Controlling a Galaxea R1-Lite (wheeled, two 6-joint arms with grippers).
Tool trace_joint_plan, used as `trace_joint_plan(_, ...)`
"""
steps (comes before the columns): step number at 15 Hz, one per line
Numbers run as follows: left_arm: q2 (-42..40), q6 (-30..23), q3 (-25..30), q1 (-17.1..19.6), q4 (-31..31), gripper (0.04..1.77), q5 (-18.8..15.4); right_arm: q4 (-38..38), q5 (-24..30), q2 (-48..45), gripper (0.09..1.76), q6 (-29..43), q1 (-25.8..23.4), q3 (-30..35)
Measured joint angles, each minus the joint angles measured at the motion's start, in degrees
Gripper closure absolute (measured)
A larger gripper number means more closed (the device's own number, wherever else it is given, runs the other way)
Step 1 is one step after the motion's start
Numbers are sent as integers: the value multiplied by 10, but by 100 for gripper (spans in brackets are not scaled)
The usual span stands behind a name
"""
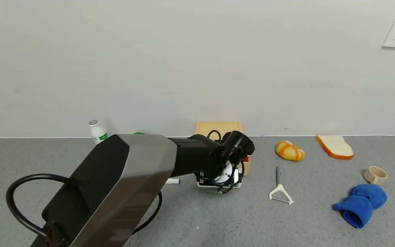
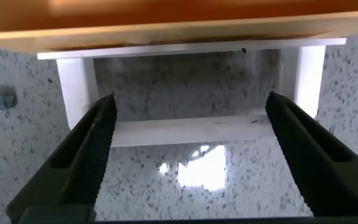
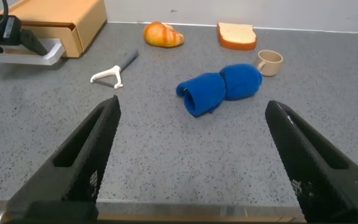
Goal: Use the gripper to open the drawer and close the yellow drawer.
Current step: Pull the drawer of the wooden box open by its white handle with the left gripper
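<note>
The pale yellow drawer (image 1: 218,127) stands at the back of the table against the wall, partly hidden by my left arm. Its white loop handle (image 2: 191,129) sticks out above the table, pointing forward. My left gripper (image 2: 191,102) is open, with one finger (image 2: 86,149) at each end of the handle's front bar, not touching it. In the head view the left gripper (image 1: 222,187) sits over the handle. The drawer (image 3: 73,18) also shows in the right wrist view. My right gripper (image 3: 192,106) is open and empty, over the table's front edge.
A white bottle (image 1: 98,131) stands at the back left and a white marker (image 1: 172,180) lies left of the handle. To the right are a peeler (image 1: 280,190), a bread roll (image 1: 289,151), a toast slice (image 1: 334,146), a cup (image 1: 375,175) and a blue cloth (image 1: 362,204).
</note>
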Motion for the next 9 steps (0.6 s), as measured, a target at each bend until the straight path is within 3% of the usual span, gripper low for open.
trace_joint_plan(2,-5,-11,0,-3,24,9,-26,0,0,0,14,0,0,0)
trace_joint_plan(9,-18,-54,2,-16,84,9,-46,0,0,0,14,0,0,0)
